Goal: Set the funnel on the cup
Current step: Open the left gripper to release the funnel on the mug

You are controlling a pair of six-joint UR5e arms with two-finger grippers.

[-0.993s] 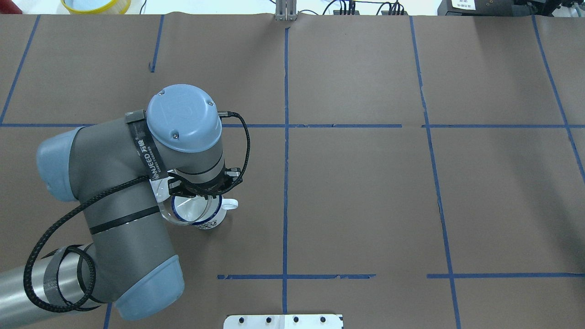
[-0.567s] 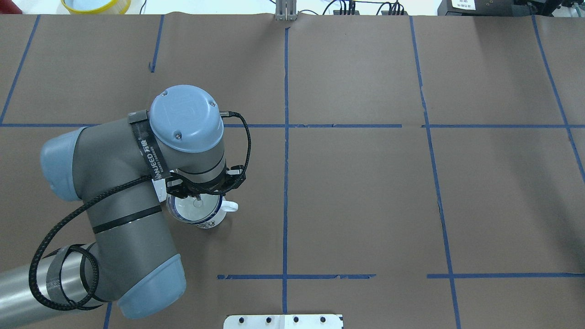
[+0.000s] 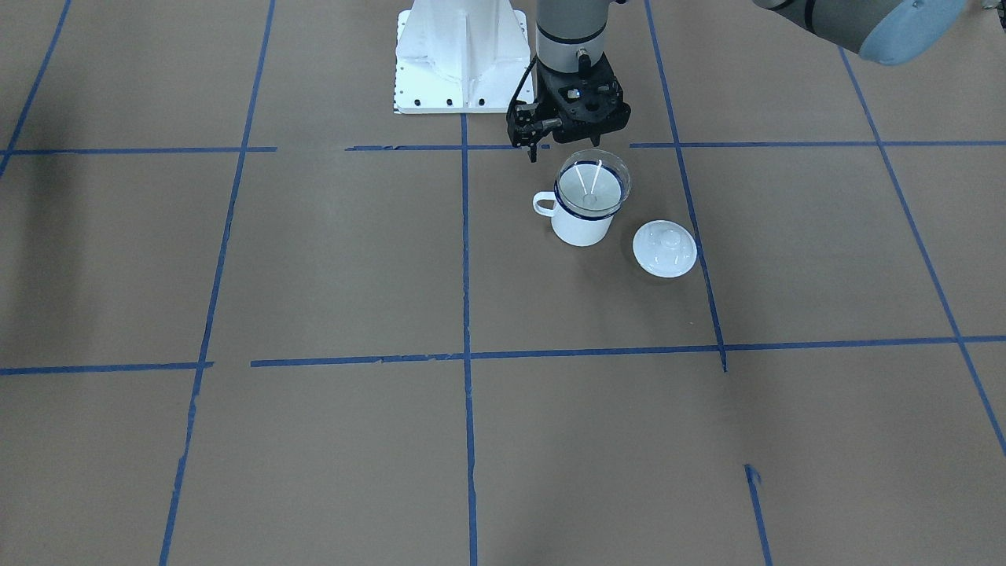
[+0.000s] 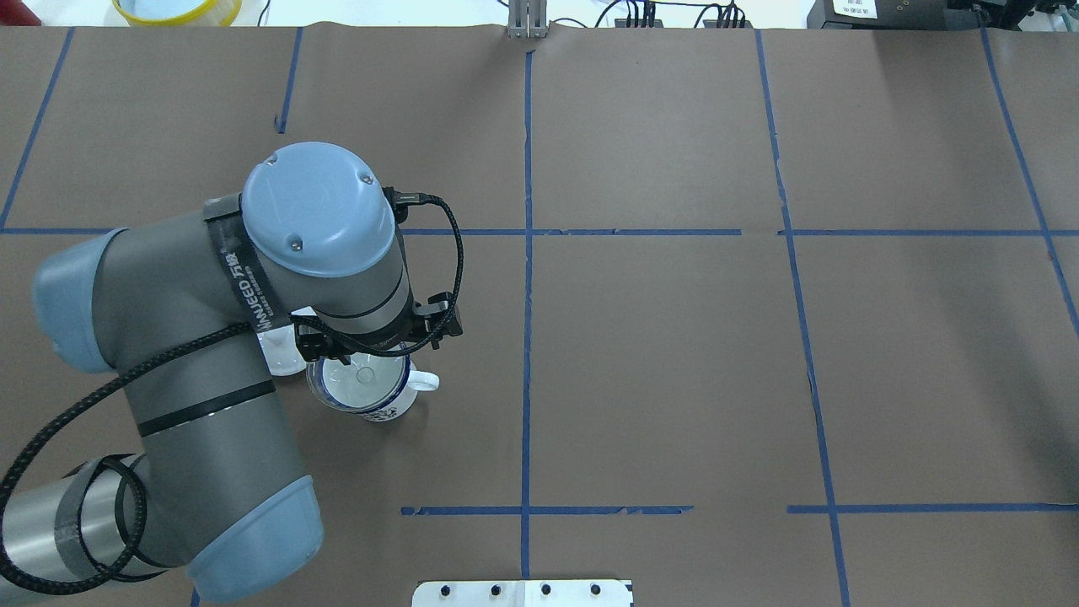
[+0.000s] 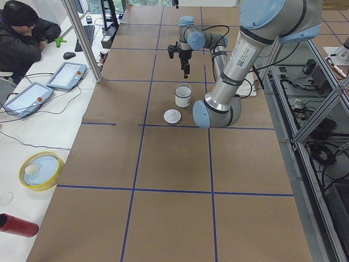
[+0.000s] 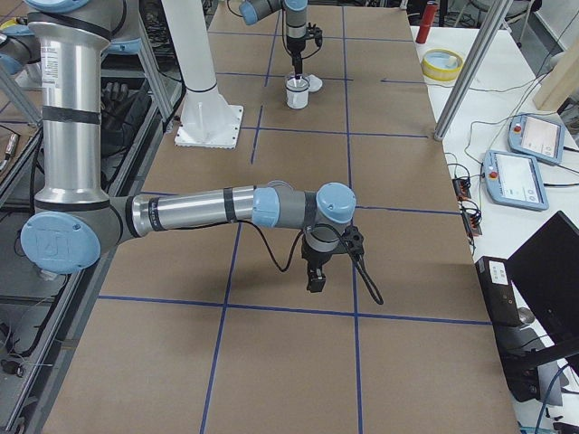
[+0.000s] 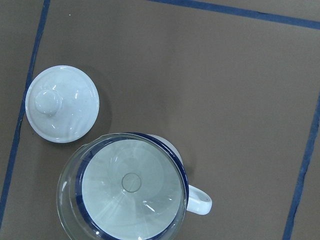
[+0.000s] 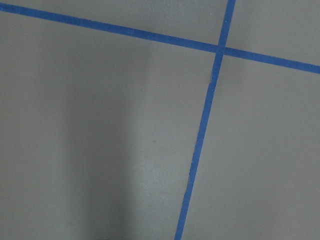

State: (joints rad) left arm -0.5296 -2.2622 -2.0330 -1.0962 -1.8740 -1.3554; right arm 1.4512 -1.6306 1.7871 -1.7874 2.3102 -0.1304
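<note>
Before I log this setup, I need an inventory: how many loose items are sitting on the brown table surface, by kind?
funnel: 1, resting in the mouth of the cup
cup: 1
lid: 1, lying on the table beside the cup
Total: 3

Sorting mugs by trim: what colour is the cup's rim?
Dark blue, on the white cup; the left wrist view shows it best.
</note>
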